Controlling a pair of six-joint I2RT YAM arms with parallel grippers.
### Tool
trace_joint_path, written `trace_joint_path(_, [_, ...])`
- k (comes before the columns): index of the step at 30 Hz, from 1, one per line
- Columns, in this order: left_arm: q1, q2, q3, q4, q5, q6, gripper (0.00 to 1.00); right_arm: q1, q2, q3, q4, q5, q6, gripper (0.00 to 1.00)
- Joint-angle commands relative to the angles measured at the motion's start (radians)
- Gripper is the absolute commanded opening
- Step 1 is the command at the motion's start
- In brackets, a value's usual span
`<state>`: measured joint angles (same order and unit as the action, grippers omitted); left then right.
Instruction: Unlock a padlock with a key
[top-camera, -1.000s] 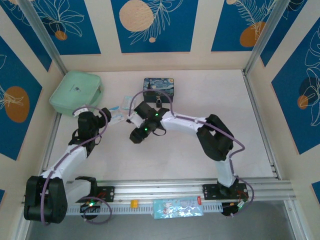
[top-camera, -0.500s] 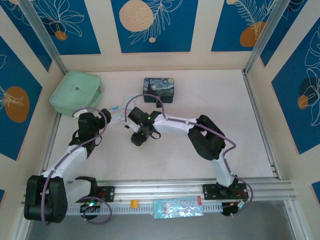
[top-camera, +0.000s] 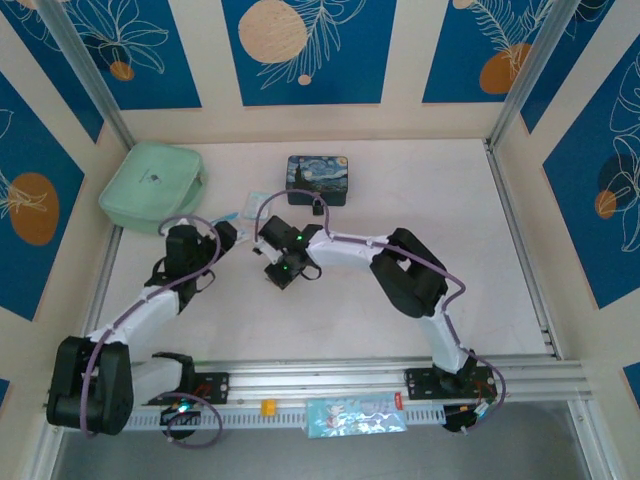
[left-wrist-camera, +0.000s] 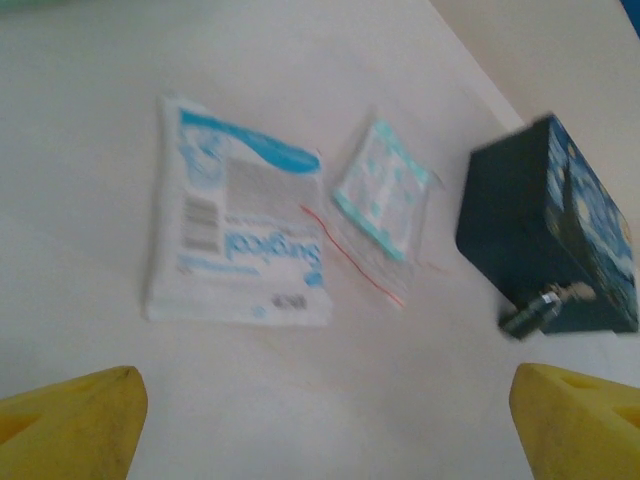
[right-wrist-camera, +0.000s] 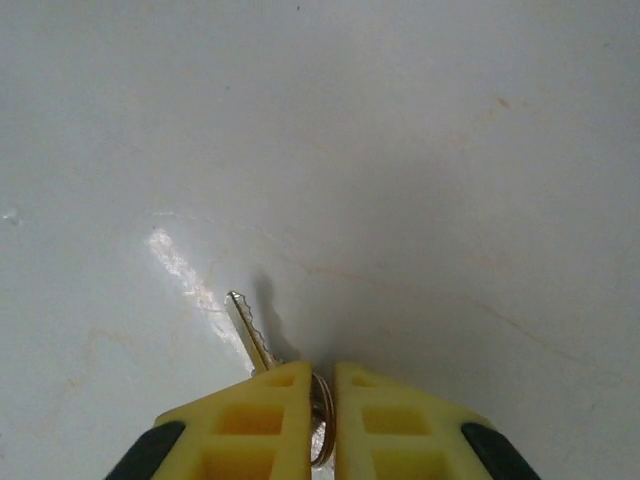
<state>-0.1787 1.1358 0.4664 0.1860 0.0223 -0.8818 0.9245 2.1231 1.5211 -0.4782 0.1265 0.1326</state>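
At the desk's (top-camera: 420, 200) far side, the blue tin (top-camera: 317, 178) is seen shut, the padlock (left-wrist-camera: 540, 310) just beside its front. Through the right wrist camera, the key (right-wrist-camera: 250, 330) is shown clamped in the right hand (right-wrist-camera: 322, 395); the left hand (left-wrist-camera: 320, 420) is held wide apart.

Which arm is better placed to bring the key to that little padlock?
The right one, probably. The right gripper is shut on the key, its blade poking out over the table. The left gripper hangs open and empty, facing the padlock by the blue tin, so it could steady that instead.
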Motion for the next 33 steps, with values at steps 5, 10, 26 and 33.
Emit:
trace_joint_path(5, [-0.189, 0.055, -0.037, 0.005, 0.018, -0.176, 0.91, -0.043, -0.072, -0.121, 0.047, -0.076, 0.11, 0.05])
trace_joint_path(10, [-0.291, 0.101, -0.067, 0.016, -0.012, -0.269, 0.89, -0.06, -0.098, -0.182, 0.047, -0.07, 0.164, 0.01])
trace_joint_path(26, [-0.314, 0.162, -0.016, 0.145, -0.015, -0.243, 0.87, -0.154, -0.333, -0.449, 0.114, -0.208, 0.489, 0.0])
trace_joint_path(33, [-0.394, 0.24, -0.008, 0.33, 0.033, -0.269, 0.82, -0.287, -0.398, -0.544, 0.305, -0.409, 0.667, 0.0])
